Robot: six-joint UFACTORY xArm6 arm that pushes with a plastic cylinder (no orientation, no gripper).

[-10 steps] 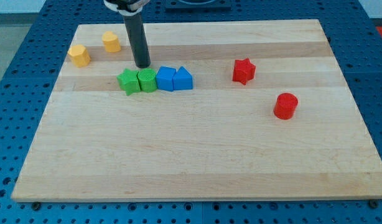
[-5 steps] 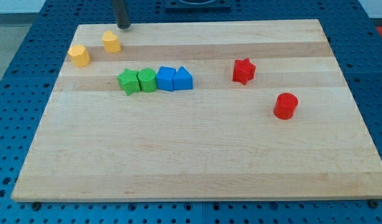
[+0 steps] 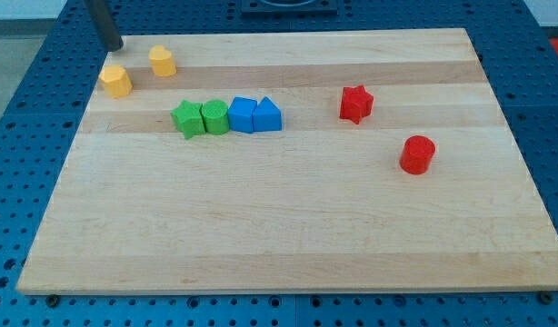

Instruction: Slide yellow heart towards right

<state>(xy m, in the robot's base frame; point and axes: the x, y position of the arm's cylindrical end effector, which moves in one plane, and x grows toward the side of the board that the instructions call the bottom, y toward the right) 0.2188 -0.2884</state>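
Wooden board [image 3: 288, 227]: my tip [image 3: 114, 47] above yellow blocks [image 3: 116, 81]

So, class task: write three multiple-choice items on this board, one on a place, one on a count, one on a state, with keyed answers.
1. Where is my tip?
A. view's top left, above the yellow blocks
B. beside the red star
C. view's bottom

2. How many red blocks?
A. one
B. two
C. three

3. The green and blue blocks are:
A. scattered
B. stacked
C. in one row

Answers:
1 A, the rod ends near the yellow block.
2 B, red star and red cylinder.
3 C, green blocks sit beside blue blocks.
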